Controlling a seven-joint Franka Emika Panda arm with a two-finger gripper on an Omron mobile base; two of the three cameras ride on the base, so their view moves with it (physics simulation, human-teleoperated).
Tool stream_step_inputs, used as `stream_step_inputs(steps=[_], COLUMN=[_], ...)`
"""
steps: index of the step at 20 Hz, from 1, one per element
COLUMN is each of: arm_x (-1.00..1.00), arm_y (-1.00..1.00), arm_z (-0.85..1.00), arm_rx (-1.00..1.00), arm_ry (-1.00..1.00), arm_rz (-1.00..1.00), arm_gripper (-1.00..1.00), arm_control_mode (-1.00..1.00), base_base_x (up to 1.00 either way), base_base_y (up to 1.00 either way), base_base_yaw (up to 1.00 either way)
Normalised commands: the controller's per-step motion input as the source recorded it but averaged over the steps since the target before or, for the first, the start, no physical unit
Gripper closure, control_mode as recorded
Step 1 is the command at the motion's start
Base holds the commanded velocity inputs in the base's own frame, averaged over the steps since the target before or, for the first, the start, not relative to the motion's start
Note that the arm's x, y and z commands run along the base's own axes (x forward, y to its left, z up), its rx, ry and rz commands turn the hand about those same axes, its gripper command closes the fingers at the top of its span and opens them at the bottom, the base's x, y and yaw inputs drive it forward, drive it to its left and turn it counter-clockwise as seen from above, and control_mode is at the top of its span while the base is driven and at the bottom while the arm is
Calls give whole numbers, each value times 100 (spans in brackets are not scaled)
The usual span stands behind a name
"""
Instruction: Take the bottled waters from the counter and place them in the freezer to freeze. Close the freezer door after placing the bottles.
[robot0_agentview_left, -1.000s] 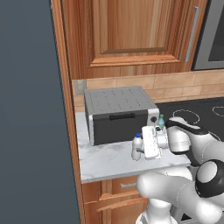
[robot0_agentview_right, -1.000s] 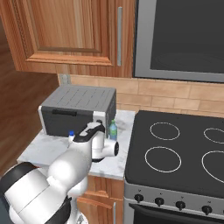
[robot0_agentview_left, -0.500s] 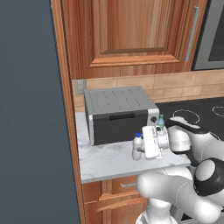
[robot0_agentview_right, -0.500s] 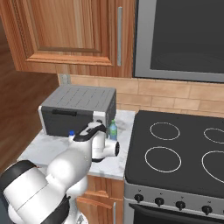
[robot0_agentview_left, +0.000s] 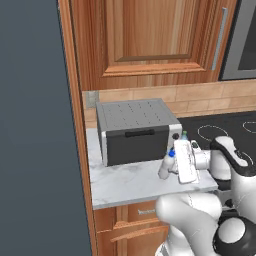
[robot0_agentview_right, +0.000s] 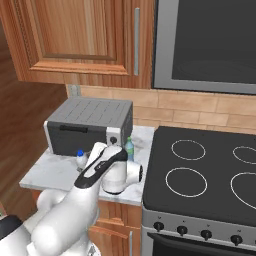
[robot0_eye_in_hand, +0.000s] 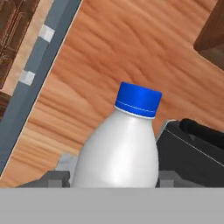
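Blue-capped bottle (robot0_eye_in_hand: 120, 153), label-free, between tool (robot0_eye_in_hand: 113, 181) fingers.

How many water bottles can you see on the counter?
2. The whitish plastic bottle with a blue cap is held tilted near the marbled counter's front, between the gripper's fingers. The blue-tinted bottle with a green cap stands beside the grey toaster oven.

No readable text or labels anywhere.

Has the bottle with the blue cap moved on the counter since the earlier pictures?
Yes. The blue-capped bottle is tilted and has shifted from its spot before the toaster oven, between the hand's fingers.
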Motion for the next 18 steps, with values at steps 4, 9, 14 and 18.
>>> stream_step_inputs(steps=[4, 9, 14, 18], arm_x=[-94, -59, 0, 0], arm_y=[27, 21, 0, 0], arm_z=[83, 54, 0, 0], arm_rx=[-2, 0, 0, 0], arm_ry=[-24, -15, 0, 0], arm_rz=[-8, -11, 0, 0], arm_gripper=[100, 100, 100, 100], arm_control_mode=[-100, 100, 100, 100], base_base_x=[0, -40, -100, -100], base_base_y=[0, 14, 28, 33], base_base_yaw=[0, -13, -44, -54])
